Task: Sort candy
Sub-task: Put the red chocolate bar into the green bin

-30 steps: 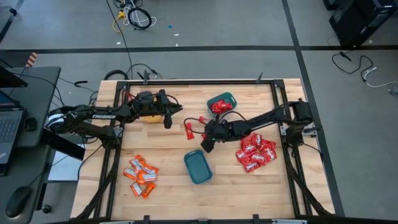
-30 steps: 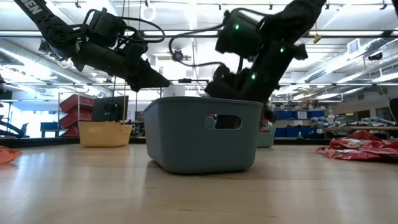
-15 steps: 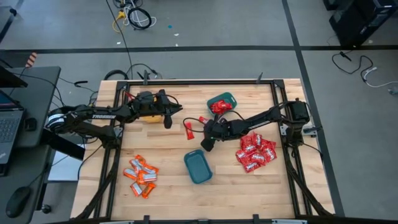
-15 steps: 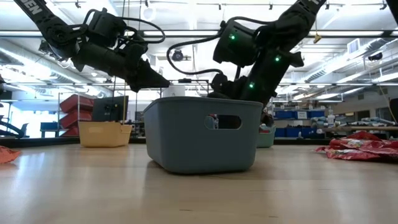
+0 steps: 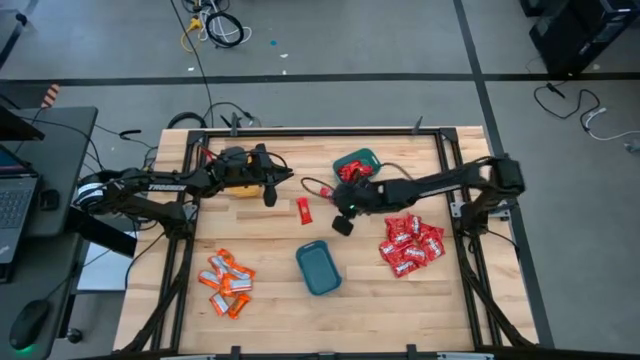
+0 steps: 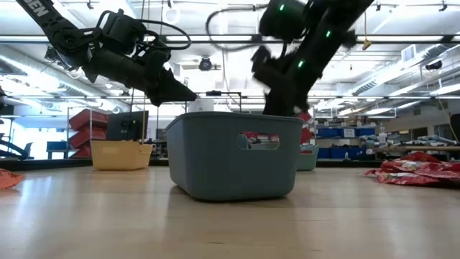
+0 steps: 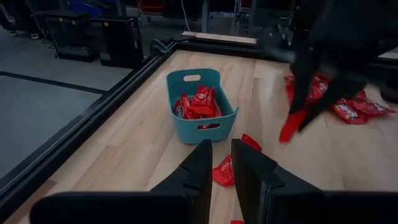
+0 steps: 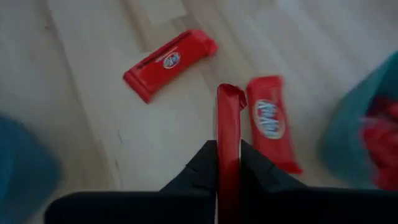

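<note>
The right gripper [image 8: 229, 158] is pinching a red bar [image 8: 229, 134], fingers nearly closed on it, hanging above the table centre. Two more bars [image 8: 169, 60] are lying below. At two o'clock, the teal bin [image 5: 356, 166] is holding red candy. The left gripper [image 7: 221, 165] is hovering at ten o'clock, fingers slightly apart, gripping nothing.

This is a robotics lab set in a big industrial hall. A wooden bench [image 5: 270, 300] in a black metal frame stands on a bare grey concrete floor [image 5: 330, 40] marked with dark lines, and loose cables [image 5: 215, 25] lie coiled on it. A desk with a laptop [image 5: 12, 205] sits to the left. Far behind run exposed ceiling ducts [image 6: 417, 61], strip lights, and shelving with blue storage bins [image 6: 345, 132].
</note>
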You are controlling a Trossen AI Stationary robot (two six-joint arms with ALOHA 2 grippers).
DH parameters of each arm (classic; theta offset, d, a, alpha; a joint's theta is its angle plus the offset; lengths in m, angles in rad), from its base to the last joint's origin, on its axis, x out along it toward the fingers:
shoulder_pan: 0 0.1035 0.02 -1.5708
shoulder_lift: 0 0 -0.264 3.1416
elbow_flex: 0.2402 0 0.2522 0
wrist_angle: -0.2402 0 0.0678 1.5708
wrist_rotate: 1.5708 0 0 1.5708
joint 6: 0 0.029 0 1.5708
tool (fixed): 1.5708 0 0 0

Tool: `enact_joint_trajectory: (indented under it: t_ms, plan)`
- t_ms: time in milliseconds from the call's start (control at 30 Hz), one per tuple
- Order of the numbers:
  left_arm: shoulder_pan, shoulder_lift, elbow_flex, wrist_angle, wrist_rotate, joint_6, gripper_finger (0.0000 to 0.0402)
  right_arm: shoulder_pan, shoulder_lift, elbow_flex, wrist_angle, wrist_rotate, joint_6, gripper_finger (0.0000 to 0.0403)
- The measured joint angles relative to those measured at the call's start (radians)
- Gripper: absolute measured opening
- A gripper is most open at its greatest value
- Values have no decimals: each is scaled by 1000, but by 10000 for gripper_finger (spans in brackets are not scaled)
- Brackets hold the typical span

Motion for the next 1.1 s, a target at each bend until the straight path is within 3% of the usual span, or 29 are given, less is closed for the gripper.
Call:
enact_joint_trajectory:
  t_ms: [100,333,533,600,867,1100]
  plan:
    - [0,0,0,1,0,0,60,-38,-88,0,-56,16,-136,52]
    - [0,0,0,2,0,-2,60,-223,-139,0,-115,18,-427,3]
    - [0,0,0,-7,0,-2,60,-291,-142,0,-135,-260,-470,25]
    - [0,0,0,-15,0,1,60,-260,-153,0,-159,-315,-469,38]
    - [0,0,0,-24,0,2,60,-99,-130,-29,-176,-316,-482,133]
    - [-3,0,0,-25,0,2,60,-110,-68,-73,-85,-286,-473,211]
